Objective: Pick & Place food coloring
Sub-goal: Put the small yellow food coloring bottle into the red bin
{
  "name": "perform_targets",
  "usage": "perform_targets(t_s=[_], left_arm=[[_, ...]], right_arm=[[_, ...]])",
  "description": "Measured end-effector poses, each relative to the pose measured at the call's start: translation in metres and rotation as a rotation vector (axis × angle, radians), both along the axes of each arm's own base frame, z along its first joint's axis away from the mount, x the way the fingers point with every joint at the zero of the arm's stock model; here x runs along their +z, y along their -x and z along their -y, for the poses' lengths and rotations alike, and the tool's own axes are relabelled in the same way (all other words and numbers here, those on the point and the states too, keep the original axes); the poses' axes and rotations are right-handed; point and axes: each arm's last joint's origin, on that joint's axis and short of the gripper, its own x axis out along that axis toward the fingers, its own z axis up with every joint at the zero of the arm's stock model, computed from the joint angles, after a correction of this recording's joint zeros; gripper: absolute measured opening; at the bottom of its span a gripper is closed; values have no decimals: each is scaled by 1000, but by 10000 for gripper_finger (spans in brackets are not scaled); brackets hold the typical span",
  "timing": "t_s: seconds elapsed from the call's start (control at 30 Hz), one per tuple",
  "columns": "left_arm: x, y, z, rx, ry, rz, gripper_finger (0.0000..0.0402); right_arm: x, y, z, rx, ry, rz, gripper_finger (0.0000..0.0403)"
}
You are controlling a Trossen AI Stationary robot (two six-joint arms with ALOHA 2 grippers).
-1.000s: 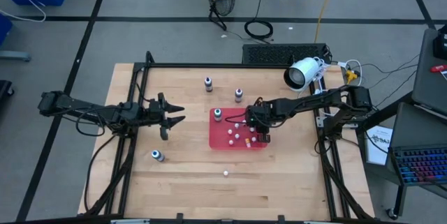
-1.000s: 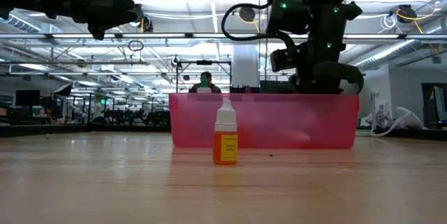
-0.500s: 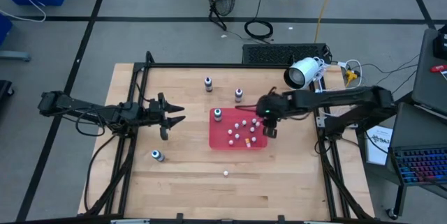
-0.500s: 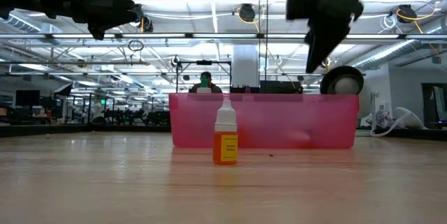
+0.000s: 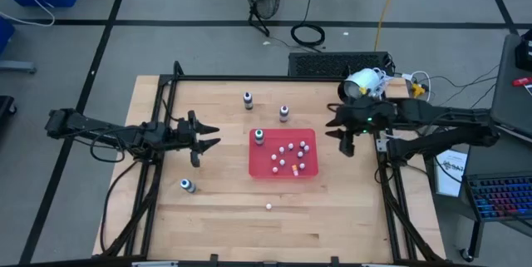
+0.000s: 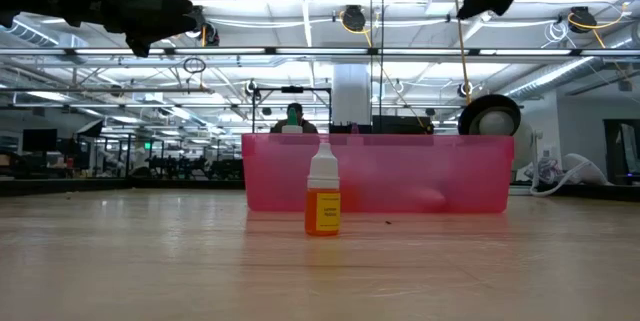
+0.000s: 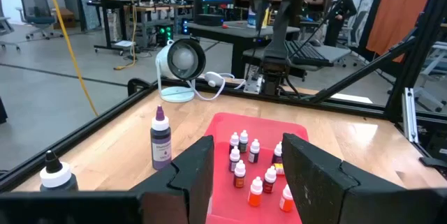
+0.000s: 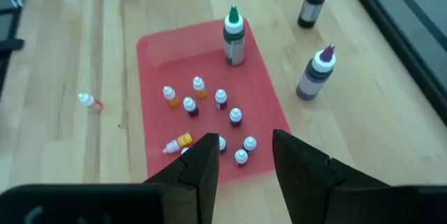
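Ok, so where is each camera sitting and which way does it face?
High: above the table, straight down; both arms, left gripper and right gripper open.
Low: table height, level past the orange bottle to the red tray; arm parts overhead.
Left wrist: past own fingers toward the tray.
Right wrist: past own fingers down onto the tray.
All four show the tray.

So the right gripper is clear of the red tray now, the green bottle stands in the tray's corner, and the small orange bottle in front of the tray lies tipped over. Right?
Not quite. The small orange bottle stands upright on the table, as the low view shows. The rest holds: the right gripper is off to the side of the red tray, and the green bottle stands in the tray's corner.
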Motion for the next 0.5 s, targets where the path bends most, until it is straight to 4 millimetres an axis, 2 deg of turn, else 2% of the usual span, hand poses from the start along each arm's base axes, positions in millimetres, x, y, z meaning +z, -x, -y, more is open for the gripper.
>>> perform_targets(t_s=[0.1, 0.17, 0.3, 0.5], left_arm=[[0, 0, 0, 0, 0, 0, 170], [0, 0, 0, 0, 0, 0, 170], [1, 0, 0, 0, 4, 11, 170], [7, 0, 0, -1, 55, 83, 170]], right_arm=[[3, 14, -1, -13, -14, 4, 124], [-2, 22, -1, -21, -22, 14, 122], [-34, 31, -4, 16, 5, 98, 122], [-88, 42, -7, 48, -39, 323, 125]])
